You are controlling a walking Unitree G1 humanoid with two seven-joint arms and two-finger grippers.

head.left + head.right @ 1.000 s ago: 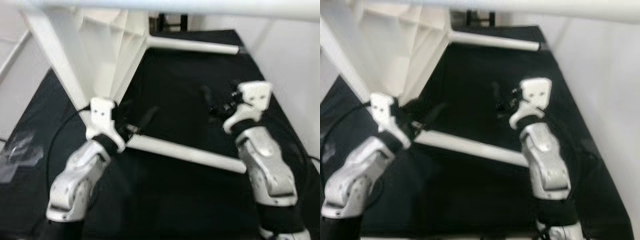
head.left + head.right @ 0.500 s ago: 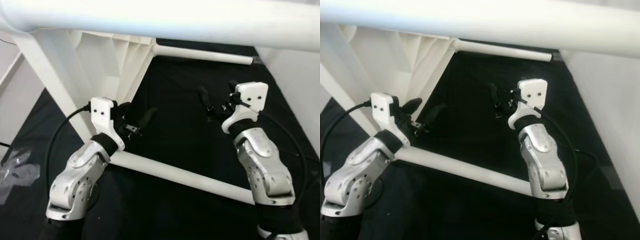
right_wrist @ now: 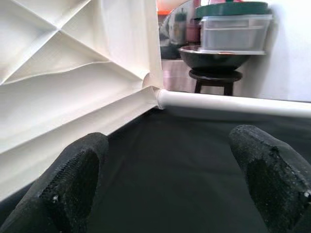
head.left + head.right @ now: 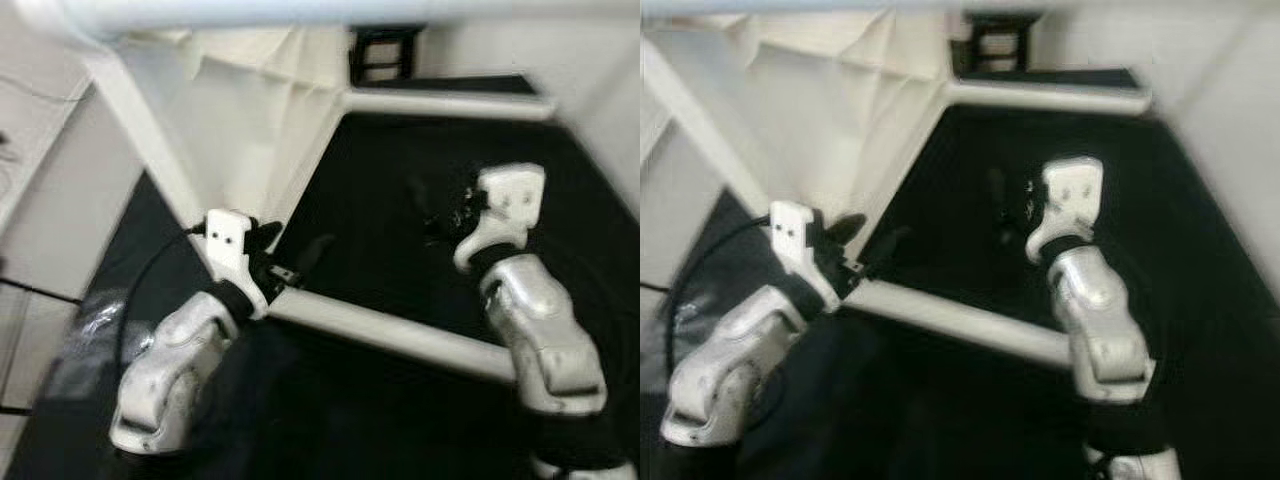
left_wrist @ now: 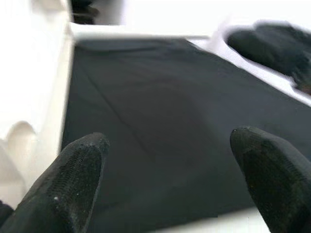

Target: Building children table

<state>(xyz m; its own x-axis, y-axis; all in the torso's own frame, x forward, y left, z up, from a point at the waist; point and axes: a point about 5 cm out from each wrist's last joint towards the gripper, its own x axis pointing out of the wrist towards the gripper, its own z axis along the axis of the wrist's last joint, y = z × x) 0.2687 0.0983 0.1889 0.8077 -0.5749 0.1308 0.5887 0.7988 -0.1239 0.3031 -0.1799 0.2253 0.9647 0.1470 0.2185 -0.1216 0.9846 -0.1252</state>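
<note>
white children's table (image 4: 240,110), lying on its side on a black cloth (image 4: 380,230), ribbed underside facing the grippers. left gripper (image 4: 292,254): fingers standing apart, hovering just above the near leg (image 4: 390,333), gripping nothing; tabletop just beside it. right gripper (image 4: 440,205): fingers spreading wide over the cloth, holding nothing; far leg (image 3: 233,103) lying ahead of it, meeting the tabletop corner. stacked containers (image 3: 233,29) sitting beyond the far leg.

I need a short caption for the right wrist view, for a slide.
Open right gripper above black cloth, facing the white table's ribbed underside and one attached leg.
</note>
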